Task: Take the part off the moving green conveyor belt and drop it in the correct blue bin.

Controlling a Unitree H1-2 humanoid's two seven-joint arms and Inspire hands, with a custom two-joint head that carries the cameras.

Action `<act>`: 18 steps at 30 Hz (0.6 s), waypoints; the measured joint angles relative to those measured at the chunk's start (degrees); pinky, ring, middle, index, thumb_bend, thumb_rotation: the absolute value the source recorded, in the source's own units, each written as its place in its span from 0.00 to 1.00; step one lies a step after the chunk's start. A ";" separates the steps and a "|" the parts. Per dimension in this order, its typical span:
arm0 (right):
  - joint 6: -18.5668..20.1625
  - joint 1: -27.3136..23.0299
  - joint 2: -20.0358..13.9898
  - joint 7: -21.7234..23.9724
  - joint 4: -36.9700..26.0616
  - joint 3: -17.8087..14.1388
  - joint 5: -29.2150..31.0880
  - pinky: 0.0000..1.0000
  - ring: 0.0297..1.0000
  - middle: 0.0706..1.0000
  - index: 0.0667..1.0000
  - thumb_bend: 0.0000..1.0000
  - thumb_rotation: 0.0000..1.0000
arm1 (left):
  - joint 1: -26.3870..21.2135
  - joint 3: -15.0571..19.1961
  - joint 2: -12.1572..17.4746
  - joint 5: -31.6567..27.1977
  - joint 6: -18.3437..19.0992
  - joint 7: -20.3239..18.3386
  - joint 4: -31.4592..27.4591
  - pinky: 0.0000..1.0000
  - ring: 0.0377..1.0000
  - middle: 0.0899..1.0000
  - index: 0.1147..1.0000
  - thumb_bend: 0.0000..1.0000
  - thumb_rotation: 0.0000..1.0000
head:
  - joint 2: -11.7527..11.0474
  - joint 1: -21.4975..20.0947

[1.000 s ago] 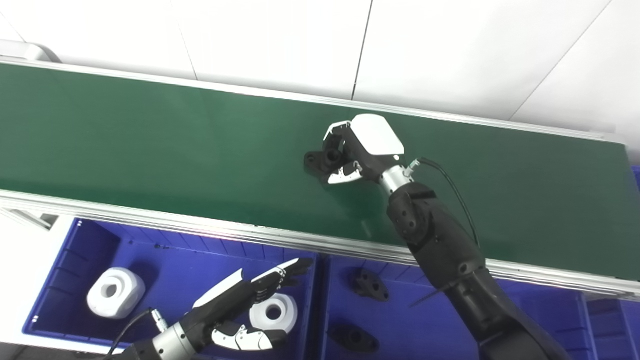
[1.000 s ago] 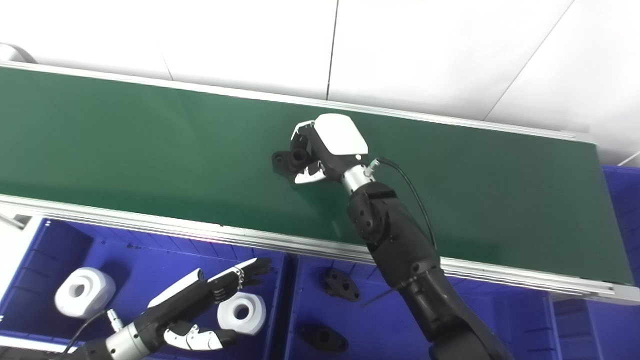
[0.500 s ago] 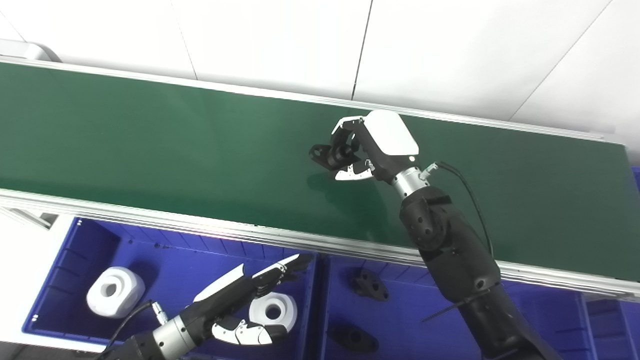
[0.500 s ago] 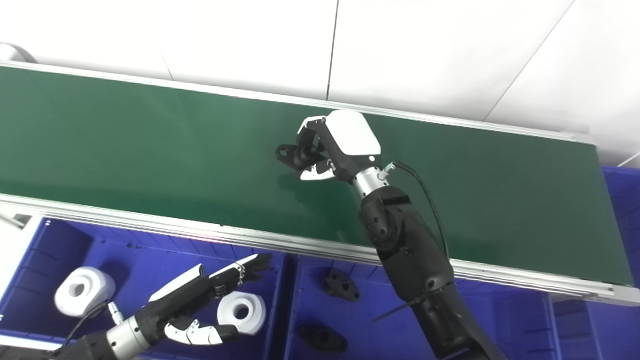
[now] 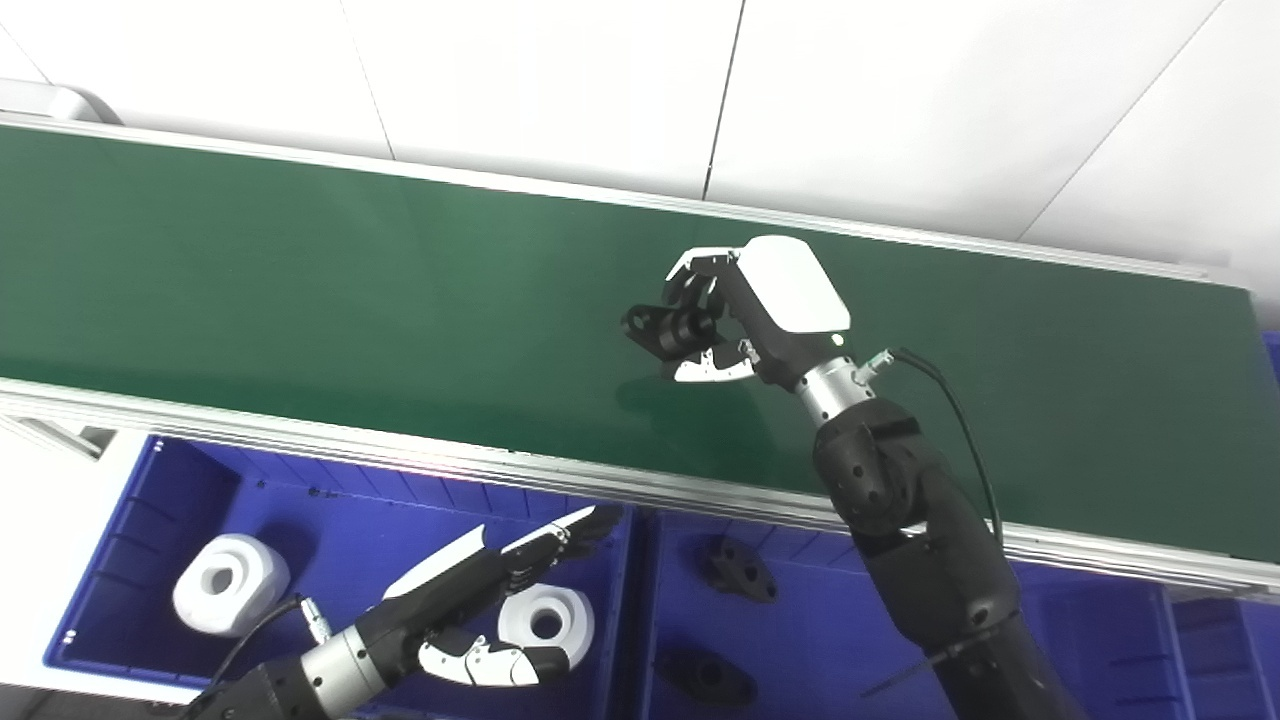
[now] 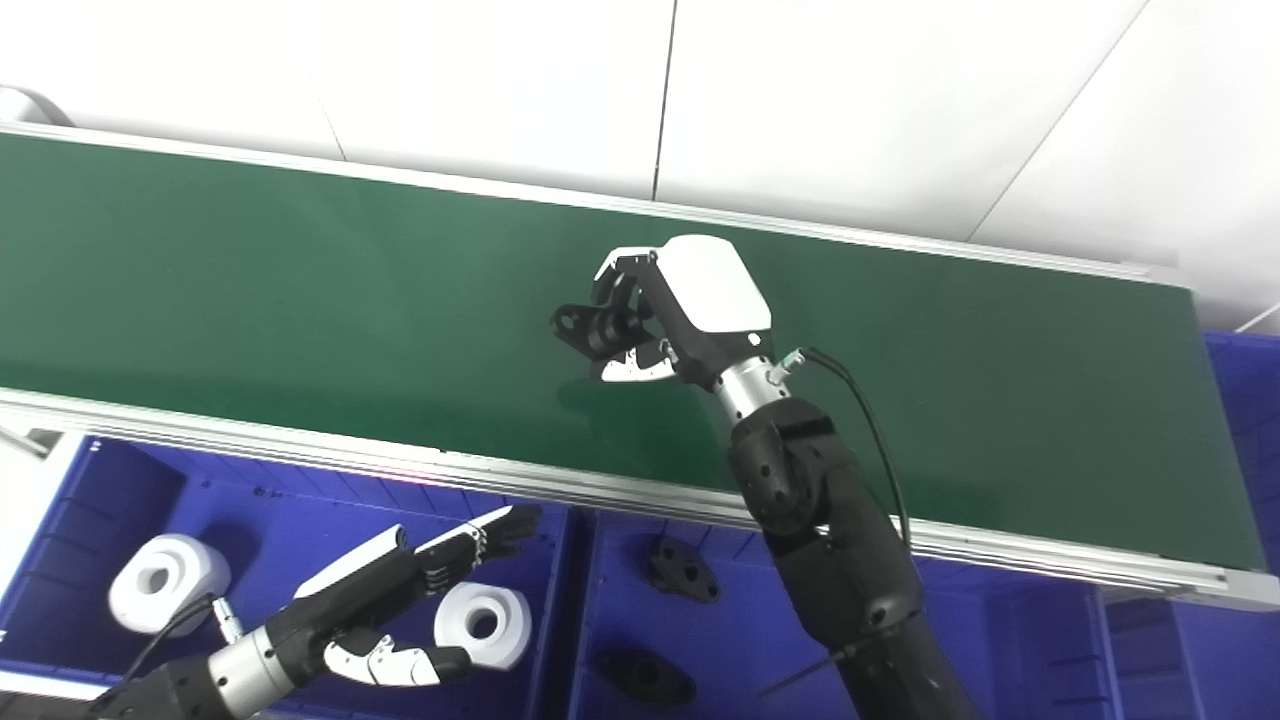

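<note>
right hand (image 5: 715, 335) pinching a black part (image 5: 660, 328) above the green belt (image 5: 300, 280).
fingers closed on one end only (the flange sticks out), so it could twist loose short of the bin (image 5: 800, 640) holding black parts; left hand (image 5: 480, 610) open, empty.

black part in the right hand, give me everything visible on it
The black part is a small matte piece, plastic by the look: a flat flange with a hole in its visible ear and a short round boss at the middle. The right hand is shut on it, fingers over the top, thumb beneath. It hangs tilted above the green belt, with a faint shadow below it. Its far end is hidden.
</note>
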 measured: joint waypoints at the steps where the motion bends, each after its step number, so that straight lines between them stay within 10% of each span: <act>1: 0.03 0.36 -0.07 0.07 -0.32 -0.21 0.01 0.35 0.43 0.49 0.48 0.50 0.00 | -0.01 0.00 0.02 -0.11 0.01 -0.17 0.00 0.96 1.00 1.00 0.98 0.39 0.54 | -0.09 -0.09; 18: 0.13 9.15 -0.20 1.21 -12.02 -4.18 1.60 0.38 0.42 0.48 0.49 0.50 0.00 | -0.11 0.09 0.16 -0.13 -0.14 -0.57 0.19 0.97 1.00 1.00 0.99 0.38 0.58 | 1.23 -2.37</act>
